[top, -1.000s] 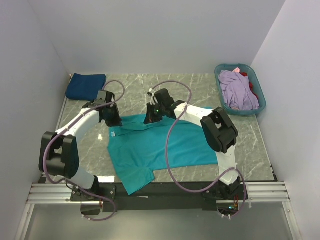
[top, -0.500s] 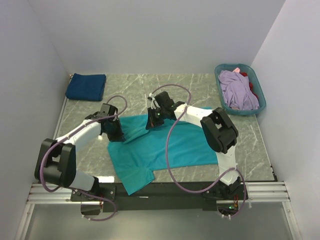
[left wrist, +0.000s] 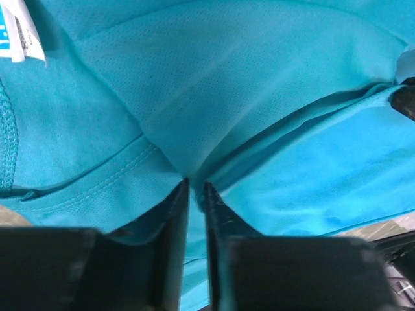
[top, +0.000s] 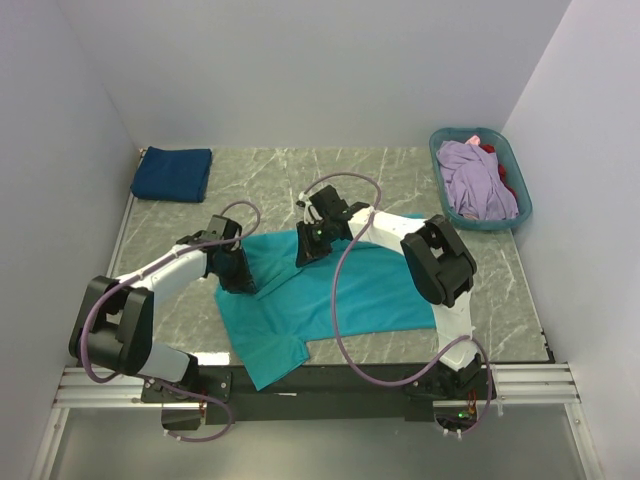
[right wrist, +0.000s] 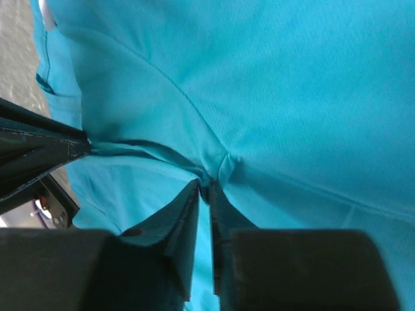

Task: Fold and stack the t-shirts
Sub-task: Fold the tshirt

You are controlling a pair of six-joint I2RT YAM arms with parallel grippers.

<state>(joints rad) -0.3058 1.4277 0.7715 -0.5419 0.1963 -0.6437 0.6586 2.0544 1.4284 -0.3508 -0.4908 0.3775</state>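
Note:
A teal t-shirt (top: 350, 295) lies spread on the marble table (top: 400, 175), with its far edge folded toward me over its body. My left gripper (top: 238, 272) is low over the folded edge at the shirt's left. In the left wrist view its jaws (left wrist: 195, 184) are nearly closed, and a pucker of teal cloth (left wrist: 194, 97) is pinched at the tips. My right gripper (top: 308, 250) (right wrist: 208, 186) pinches a gathered fold of the same shirt (right wrist: 259, 84) near the middle of that edge. A navy t-shirt (top: 172, 173) lies folded at the far left corner.
A teal-blue plastic basket (top: 437, 152) stands at the far right with a lavender t-shirt (top: 475, 182) and a bit of red cloth (top: 510, 177) inside. White walls close in the table on three sides. One sleeve of the teal shirt (top: 270, 362) hangs over the near edge.
Both grippers have come toward me with the shirt's far edge, laying it over the body. Their jaws have parted a little.

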